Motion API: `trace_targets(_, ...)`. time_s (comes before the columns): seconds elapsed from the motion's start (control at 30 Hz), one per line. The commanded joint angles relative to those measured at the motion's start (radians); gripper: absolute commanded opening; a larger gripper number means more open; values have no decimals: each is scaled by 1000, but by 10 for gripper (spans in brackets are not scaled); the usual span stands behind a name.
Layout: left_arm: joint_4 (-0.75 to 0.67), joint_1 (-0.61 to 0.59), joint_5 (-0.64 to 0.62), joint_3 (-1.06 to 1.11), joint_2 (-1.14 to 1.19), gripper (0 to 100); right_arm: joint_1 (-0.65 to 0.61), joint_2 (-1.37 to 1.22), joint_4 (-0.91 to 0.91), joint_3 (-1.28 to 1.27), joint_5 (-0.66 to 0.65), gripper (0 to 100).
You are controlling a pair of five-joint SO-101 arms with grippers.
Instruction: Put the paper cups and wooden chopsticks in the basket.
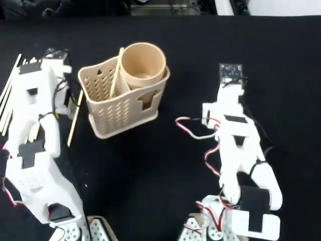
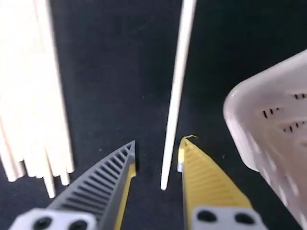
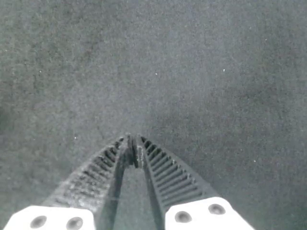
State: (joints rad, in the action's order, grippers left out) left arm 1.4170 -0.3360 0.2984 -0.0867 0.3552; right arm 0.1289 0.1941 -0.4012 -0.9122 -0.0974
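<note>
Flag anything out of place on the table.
One chopstick lies alone beside the basket, apart from the pile, with its end inside the open left gripper. Nothing looks spilled or damaged.

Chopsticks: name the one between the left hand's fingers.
The lone chopstick lying by itself between the bundle and the basket; its end sits inside the open left hand, while the bundle lies outside it.
</note>
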Motion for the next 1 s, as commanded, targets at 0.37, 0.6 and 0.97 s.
trace_targets(0.37,-52,15,5,-84,230,23,5,-2,18,36,2,13)
trace_targets(0.6,-51,-50,5,-79,221,29,5,-2,18,36,2,13)
trace_targets(0.97,-49,-199,-35,-88,219,29,5,-2,18,36,2,13)
